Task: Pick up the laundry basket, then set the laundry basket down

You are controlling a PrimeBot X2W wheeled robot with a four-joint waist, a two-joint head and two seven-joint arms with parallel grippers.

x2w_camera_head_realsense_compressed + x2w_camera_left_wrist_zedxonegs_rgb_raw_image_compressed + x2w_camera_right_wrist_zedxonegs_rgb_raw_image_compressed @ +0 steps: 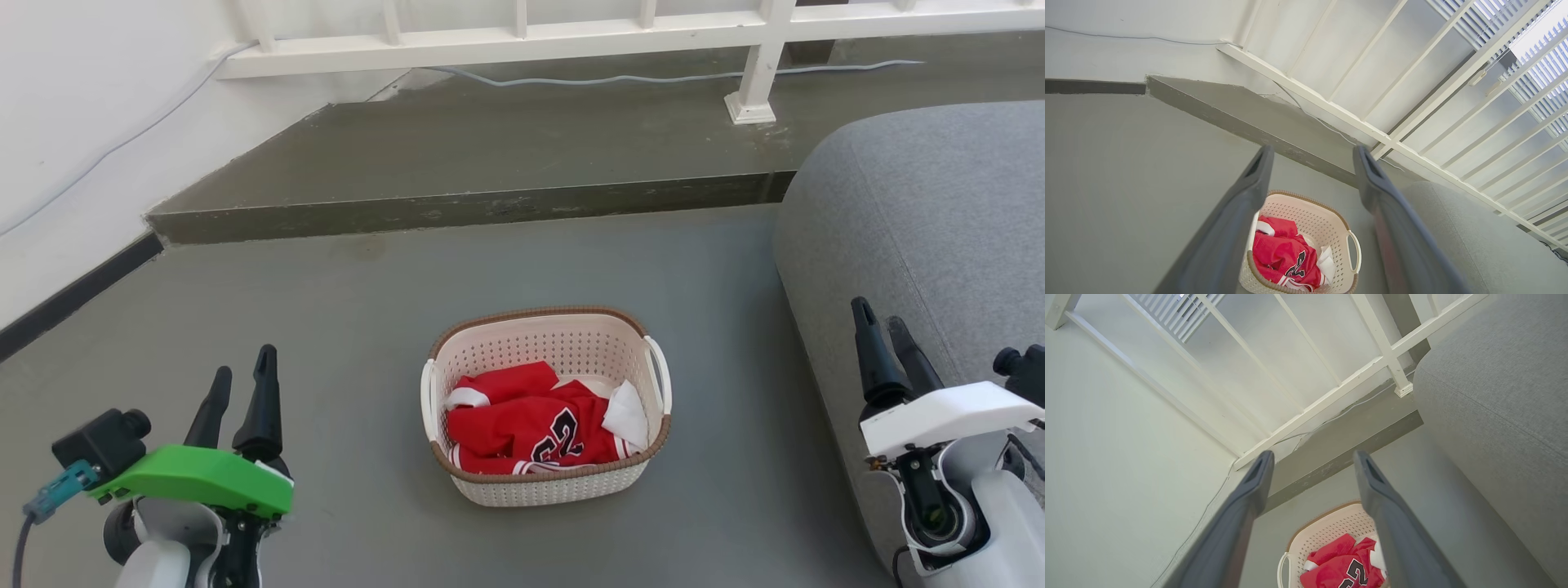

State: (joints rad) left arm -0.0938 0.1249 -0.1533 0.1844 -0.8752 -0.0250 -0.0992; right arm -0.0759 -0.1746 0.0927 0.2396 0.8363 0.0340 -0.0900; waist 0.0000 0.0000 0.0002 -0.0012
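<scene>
The laundry basket (545, 488) sits on the grey floor (326, 327) at the lower centre of the head view, between the two arms and well apart from both. The left gripper (244, 362) at lower left and the right gripper (878, 314) near the right edge both hold nothing. In the wrist views each pair of fingers (1237, 220) stands spread wide.

The risks, as I judge them, all lie ahead. The white side handles (660, 376) are thin loops close to the basket wall, so a finger may slip off one, or jab the perforated plastic and shove the light basket across the floor. An uneven lift would tilt the basket, and the red jersey (522, 425) heaped inside could spill. The right arm is just beside the grey sofa (922, 245) and could brush it when swinging inward.
</scene>
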